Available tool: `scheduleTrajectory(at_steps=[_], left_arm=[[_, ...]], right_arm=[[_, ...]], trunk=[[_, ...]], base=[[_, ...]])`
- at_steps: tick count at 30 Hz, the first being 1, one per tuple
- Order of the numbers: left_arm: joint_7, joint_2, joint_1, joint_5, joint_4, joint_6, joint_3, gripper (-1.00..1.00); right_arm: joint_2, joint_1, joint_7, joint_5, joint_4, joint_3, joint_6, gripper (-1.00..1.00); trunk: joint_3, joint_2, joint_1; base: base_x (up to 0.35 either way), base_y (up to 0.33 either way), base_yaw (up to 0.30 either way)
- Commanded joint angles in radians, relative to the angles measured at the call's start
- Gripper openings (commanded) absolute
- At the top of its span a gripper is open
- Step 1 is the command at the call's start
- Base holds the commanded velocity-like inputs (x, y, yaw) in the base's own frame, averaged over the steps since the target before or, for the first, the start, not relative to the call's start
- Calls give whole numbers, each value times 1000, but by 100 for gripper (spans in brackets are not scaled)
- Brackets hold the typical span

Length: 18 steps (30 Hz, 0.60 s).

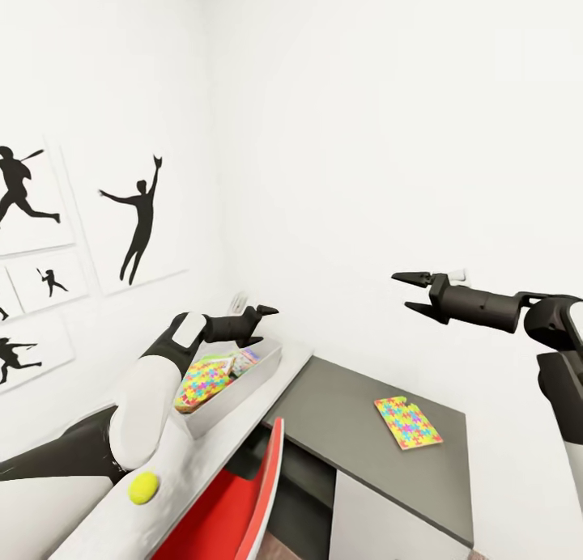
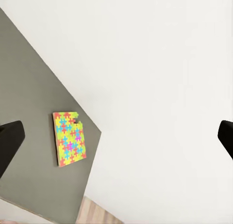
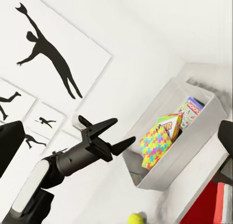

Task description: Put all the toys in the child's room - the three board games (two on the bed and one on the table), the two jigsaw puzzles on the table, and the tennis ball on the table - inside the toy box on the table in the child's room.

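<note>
The grey toy box [image 1: 243, 390] stands on the white table [image 1: 194, 463] by the wall. A jigsaw puzzle [image 1: 202, 382] leans inside it beside printed board games [image 1: 245, 358]. The right wrist view shows the same toy box [image 3: 165, 180], puzzle [image 3: 156, 144] and board games [image 3: 189, 110]. My left gripper [image 1: 263, 311] hovers open and empty just above the box's far end. A second jigsaw puzzle [image 1: 407, 422] lies flat on the dark grey side cabinet [image 1: 348, 406]. The tennis ball [image 1: 144, 487] rests on the table near my left elbow. My right gripper [image 1: 413, 291] is open in mid-air above the cabinet. The bed is out of view.
A red chair [image 1: 243, 503] is tucked between the table and the side cabinet. Black athlete silhouettes [image 1: 142, 220] hang on the white wall at left. In the left wrist view the second puzzle [image 2: 69, 138] lies near the cabinet's edge, with wood floor [image 2: 97, 212] beyond it.
</note>
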<state>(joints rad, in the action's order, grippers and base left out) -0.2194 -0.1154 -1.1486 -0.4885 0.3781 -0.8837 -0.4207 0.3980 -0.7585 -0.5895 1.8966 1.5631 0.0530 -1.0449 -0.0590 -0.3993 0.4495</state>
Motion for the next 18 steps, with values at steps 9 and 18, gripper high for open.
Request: scheduleTrajectory(at_steps=[9, 18], left_arm=[[-3, -1, 0, 9, 1, -5, -6, 100], [-2, 0, 0, 10, 1, -5, -6, 100]], right_arm=[[9, 25, -9, 8, -1, 5, -2, 100], [10, 28, -10, 7, -29, 2, -2, 100]], trunk=[[-12, -1, 0], [-24, -1, 0]], base=[[0, 0, -207], [-4, 0, -208]])
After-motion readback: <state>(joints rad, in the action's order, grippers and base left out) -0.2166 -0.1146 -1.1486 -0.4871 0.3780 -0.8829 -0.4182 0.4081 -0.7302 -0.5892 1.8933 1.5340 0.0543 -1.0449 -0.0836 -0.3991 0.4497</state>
